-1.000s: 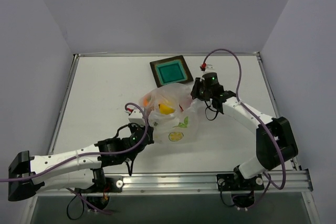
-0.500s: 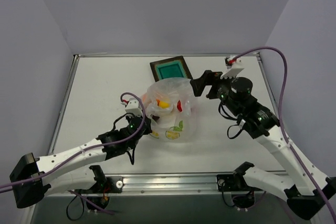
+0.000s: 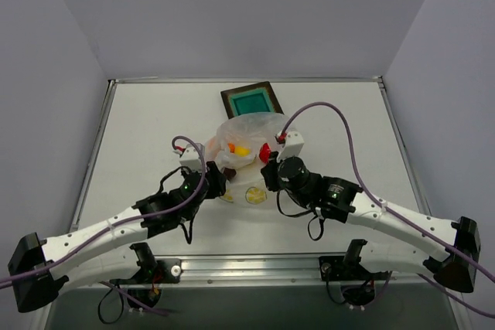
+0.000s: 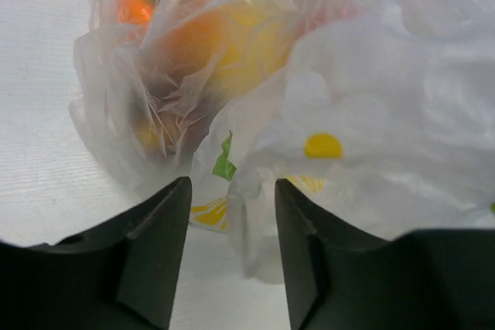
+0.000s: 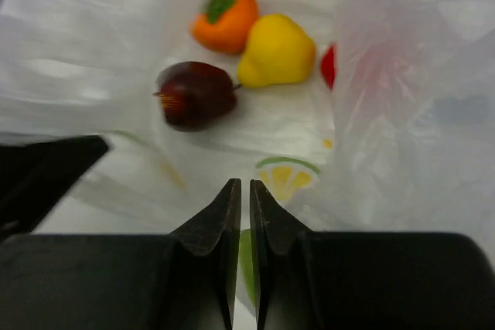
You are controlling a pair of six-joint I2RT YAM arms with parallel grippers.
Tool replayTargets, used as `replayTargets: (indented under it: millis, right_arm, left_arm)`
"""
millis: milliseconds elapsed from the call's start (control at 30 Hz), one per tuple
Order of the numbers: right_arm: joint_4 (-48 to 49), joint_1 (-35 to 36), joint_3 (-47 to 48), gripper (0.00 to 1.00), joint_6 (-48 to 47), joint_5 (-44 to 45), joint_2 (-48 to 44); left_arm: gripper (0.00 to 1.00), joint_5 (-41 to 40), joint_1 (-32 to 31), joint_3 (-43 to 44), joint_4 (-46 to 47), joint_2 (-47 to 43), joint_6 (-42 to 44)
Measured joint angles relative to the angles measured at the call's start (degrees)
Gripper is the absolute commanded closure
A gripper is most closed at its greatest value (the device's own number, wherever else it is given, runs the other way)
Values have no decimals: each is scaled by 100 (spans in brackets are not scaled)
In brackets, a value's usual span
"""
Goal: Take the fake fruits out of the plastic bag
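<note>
The plastic bag [image 3: 249,129] lies bunched mid-table. The right wrist view looks into it [image 5: 402,113]: the dark maroon fruit [image 5: 196,94], the orange one [image 5: 225,18], the yellow pear [image 5: 277,52] and an edge of the red one [image 5: 328,66] lie on its film. My right gripper [image 3: 267,172] is at the bag's near right side; its tips [image 5: 241,191] are shut with a thin green-printed film between them. My left gripper [image 3: 219,185] is at the near left side, open [image 4: 230,218], with a fold of the bag [image 4: 255,214] between the fingers, not pinched.
A square dark-rimmed teal plate [image 3: 251,103] lies just behind the bag. The table's raised rail [image 3: 247,80] runs along the near edge. Both arms converge at the near side of the bag, close together; the left gripper's dark body [image 5: 39,175] shows in the right wrist view.
My right arm swung from the bag's far right side, up and round to its near right side. My left gripper crept forward to the bag. The bag has bunched up, away from the near edge.
</note>
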Motion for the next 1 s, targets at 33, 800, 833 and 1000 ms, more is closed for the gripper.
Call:
replayTargets:
  millis: [33,800,833,1000]
  right_arm:
    - [9,-105,-212,94,22,63,-22]
    - [1386,-1495,-1377,98,-170,-911,273]
    - [1423,-1513,-1388,98,-175,-929,278]
    - [1613,-1558,-1427,98,-175,-1016,389]
  left_arm:
    - [50,20,-28,7,-120,-153,44]
    - [38,70,-756,3877,-2236,2371,2107]
    - [39,240,-424,3877,-2210,2490,2153]
    - [46,479,1410,3971,-1993,3200,2249]
